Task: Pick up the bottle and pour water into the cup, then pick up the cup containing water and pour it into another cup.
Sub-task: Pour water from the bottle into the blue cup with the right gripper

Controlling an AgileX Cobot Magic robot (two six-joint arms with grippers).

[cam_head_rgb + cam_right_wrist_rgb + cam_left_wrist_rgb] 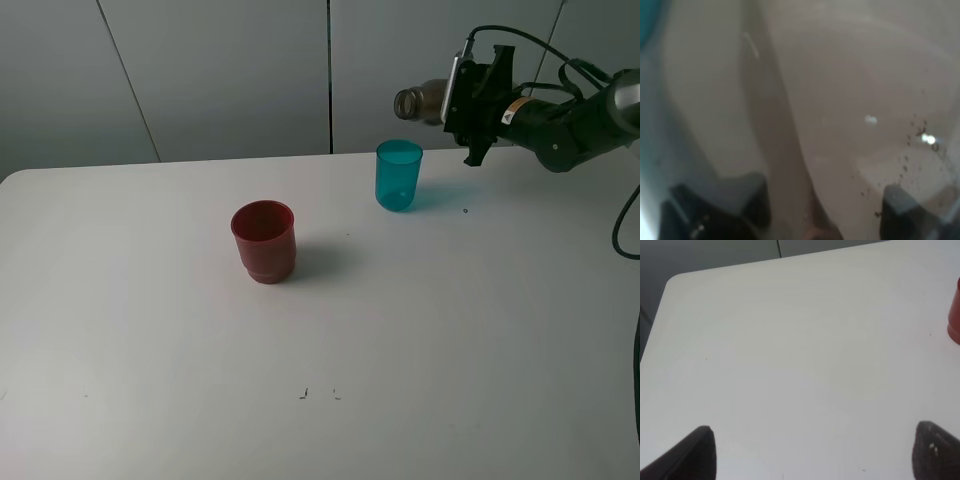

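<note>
bottle (422, 102): tipped on its side in the air, mouth above the cup (398, 175), clear of its rim.
right gripper (468, 98): mine, clamped on the bottle.
red cup (264, 241): upright, well apart from the cup.
left gripper (810, 452): jaws apart, holding nothing.
risk: from this height I judge the stream could overshoot the cup onto the table (450, 350).

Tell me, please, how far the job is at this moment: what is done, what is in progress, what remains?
Done: the bottle is lifted, gripped by the right pincer. In hand: it lies almost level, mouth toward the teal cup, so the first pour seems about to start; no water stream shows. Left: lifting the teal cup and pouring into the red cup.
</note>
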